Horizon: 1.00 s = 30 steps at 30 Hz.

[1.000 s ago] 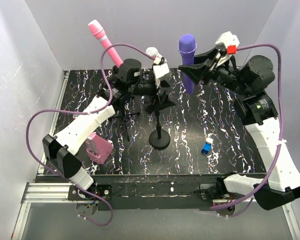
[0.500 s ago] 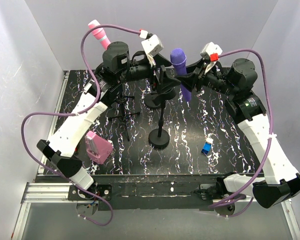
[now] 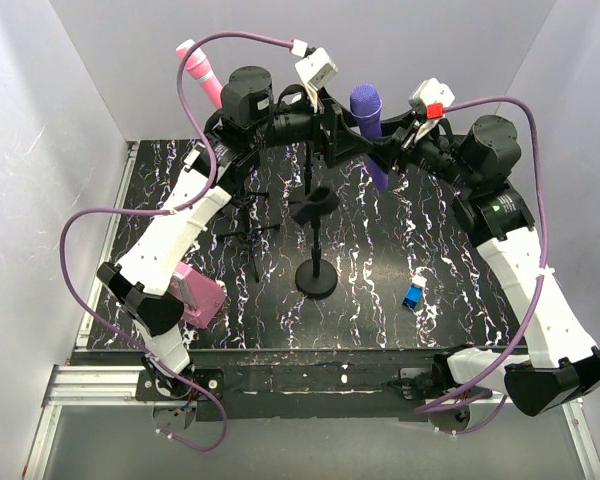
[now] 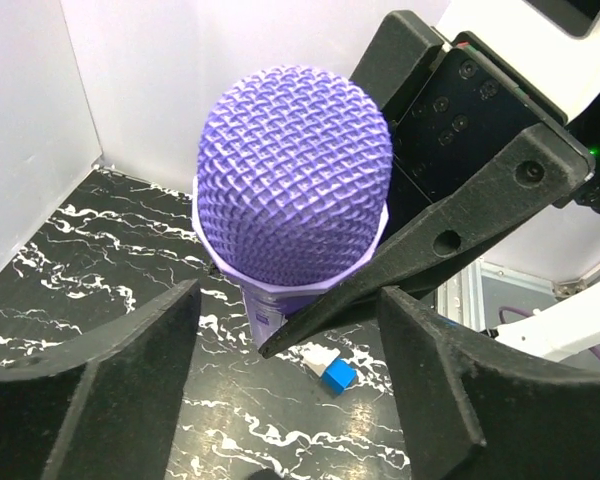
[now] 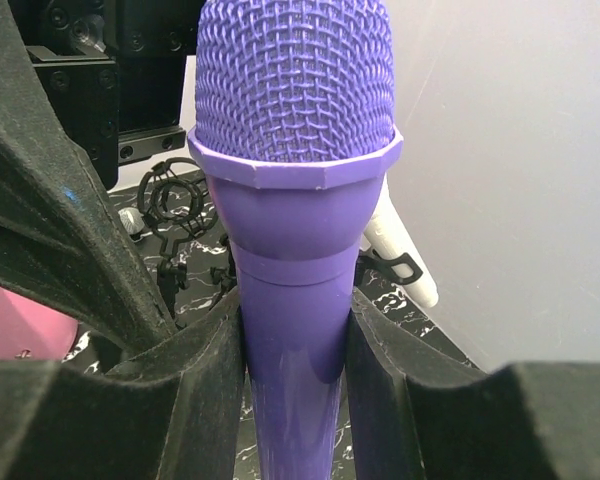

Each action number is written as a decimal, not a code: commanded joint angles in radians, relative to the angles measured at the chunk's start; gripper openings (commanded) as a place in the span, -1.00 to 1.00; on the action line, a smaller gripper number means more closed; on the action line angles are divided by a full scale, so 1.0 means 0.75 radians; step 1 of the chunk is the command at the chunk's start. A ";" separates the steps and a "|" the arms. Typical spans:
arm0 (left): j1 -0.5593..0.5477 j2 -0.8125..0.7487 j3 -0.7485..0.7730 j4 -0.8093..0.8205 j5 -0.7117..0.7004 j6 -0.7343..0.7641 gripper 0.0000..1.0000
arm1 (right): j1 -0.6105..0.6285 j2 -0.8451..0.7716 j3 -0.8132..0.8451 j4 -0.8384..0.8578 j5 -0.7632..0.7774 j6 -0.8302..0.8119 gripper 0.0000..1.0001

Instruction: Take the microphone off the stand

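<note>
Near edge of the black marbled table (image 3: pixel 400 240): pink box (image 3: pixel 198 296) on the left, small blue block (image 3: pixel 414 296) on the right, well apart. Between them and a bit further in, the mic stand's round base (image 3: pixel 316 279) sits on the table. Its pole (image 3: pixel 317 245) is upright and the clip (image 3: pixel 314 203) on top has nothing in it. Left of the pole is a black tripod stand (image 3: pixel 248 222), legs splayed. Further back and raised above the table, both arms meet over the far half. Right gripper (image 5: pixel 292 350) is clamped on the handle of the purple microphone (image 3: pixel 368 110), with a finger pad (image 5: pixel 205 370) pressed to each side just below the collar. The mic is head-up, roughly upright, clear of the clip and not touching the stand. Left gripper (image 4: pixel 288 300) faces it from the other side with jaws spread wide. The left wrist view shows the mesh head (image 4: pixel 292 170) just beyond the gap between its fingers (image 4: pixel 130 370), no contact visible, so it has hold of nothing. Behind the purple mic, the right wrist view catches a white microphone (image 5: pixel 400 250) with a black clip at its side, partly hidden. Far back-left: pink microphone (image 3: pixel 202 72), head up against the white wall (image 3: pixel 100 60).
</note>
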<state>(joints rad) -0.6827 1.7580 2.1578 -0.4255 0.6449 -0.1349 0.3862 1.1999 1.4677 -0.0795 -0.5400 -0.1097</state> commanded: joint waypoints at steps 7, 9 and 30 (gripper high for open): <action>0.000 -0.010 0.068 0.134 0.138 -0.176 0.80 | 0.041 0.010 0.004 0.059 -0.137 0.105 -0.97; 0.000 -0.010 0.064 0.146 0.146 -0.186 0.75 | 0.039 0.036 0.035 0.041 -0.204 0.130 -0.97; 0.076 0.008 0.074 0.234 0.161 -0.121 -0.94 | 0.041 0.165 0.164 -0.148 -0.511 0.226 -0.97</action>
<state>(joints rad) -0.6361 1.7599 2.1666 -0.3691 0.8165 -0.2268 0.3878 1.3132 1.5764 -0.1131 -0.7700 0.0761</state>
